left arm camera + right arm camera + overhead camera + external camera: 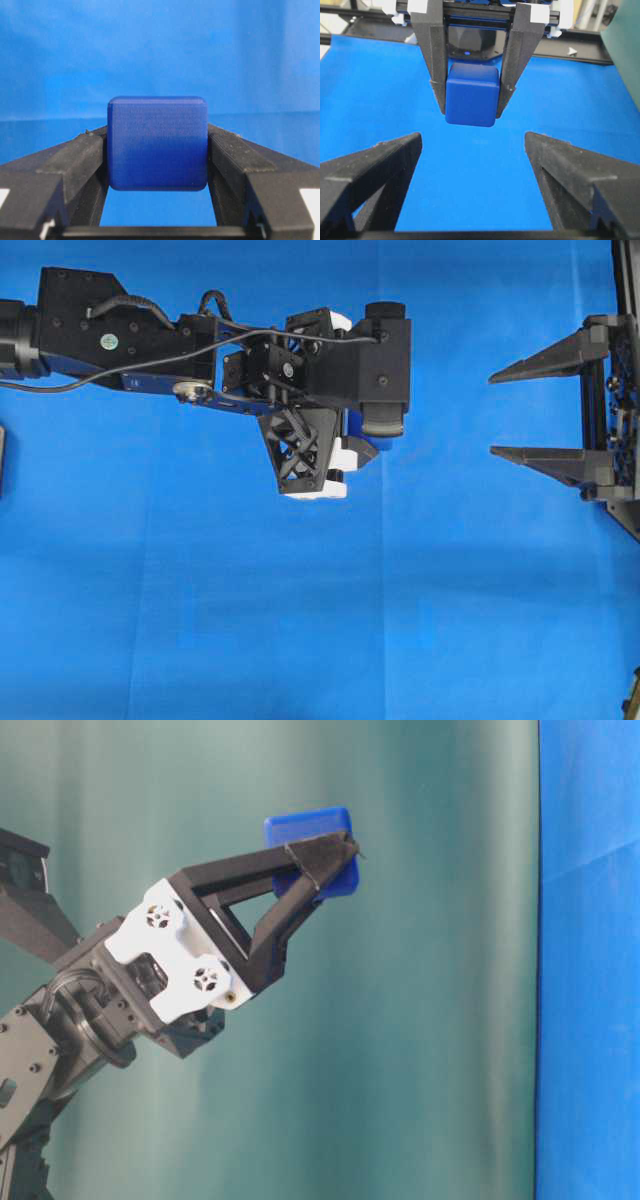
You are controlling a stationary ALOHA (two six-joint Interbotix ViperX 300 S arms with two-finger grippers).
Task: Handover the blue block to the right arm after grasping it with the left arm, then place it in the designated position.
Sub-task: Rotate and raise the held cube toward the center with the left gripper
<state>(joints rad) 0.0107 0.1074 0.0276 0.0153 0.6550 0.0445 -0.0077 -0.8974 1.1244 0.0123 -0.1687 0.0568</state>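
Blue cloth covers your table, above which the left end effector pinches the blue block aloft at its fingertips, directly ahead of your right end effector, spread wide, level and apart from it.

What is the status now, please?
Left gripper shut on block, held above the cloth. Right gripper open, facing it, apart. Nothing between.

Left arm black, cabled — white brackets; right arm all dark.
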